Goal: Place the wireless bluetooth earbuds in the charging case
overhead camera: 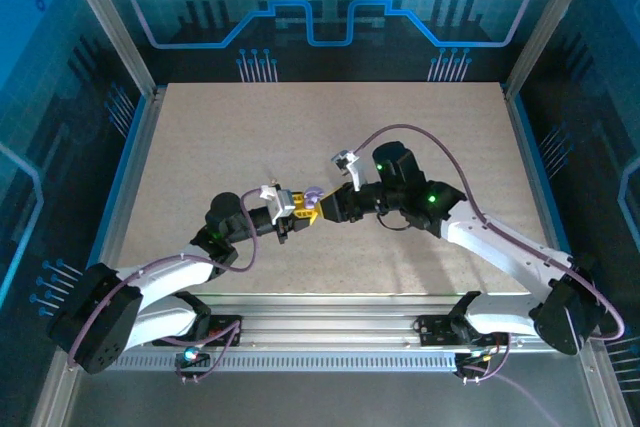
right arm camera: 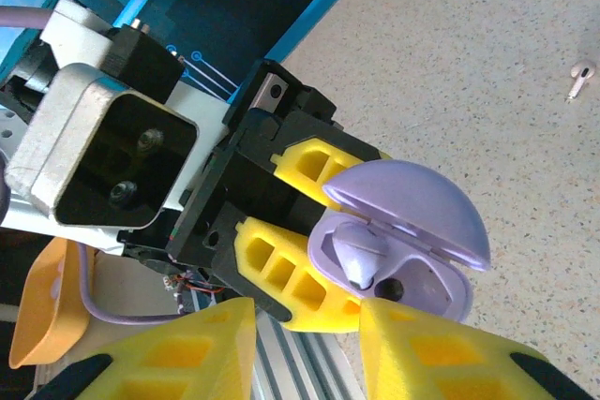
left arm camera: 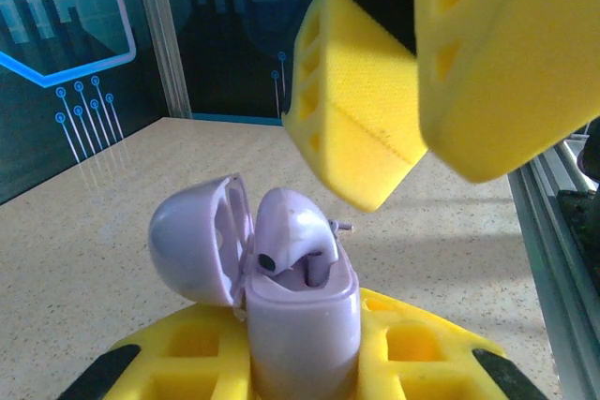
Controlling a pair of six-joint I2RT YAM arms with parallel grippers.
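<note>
The left gripper (overhead camera: 298, 209) pinches the open case (left arm camera: 302, 325) over mid-table (overhead camera: 200, 147), one earbud (right arm camera: 361, 255) seated inside. The right gripper (right arm camera: 307, 320) hovers just beside it, jaws spread and empty. The right wrist view adds a second earbud (right arm camera: 581, 77), loose on the table.

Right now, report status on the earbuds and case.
Left claw shut on the charging case, lid open. Right claw open, empty, facing it. First earbud in the case; second earbud loose on the table.
</note>
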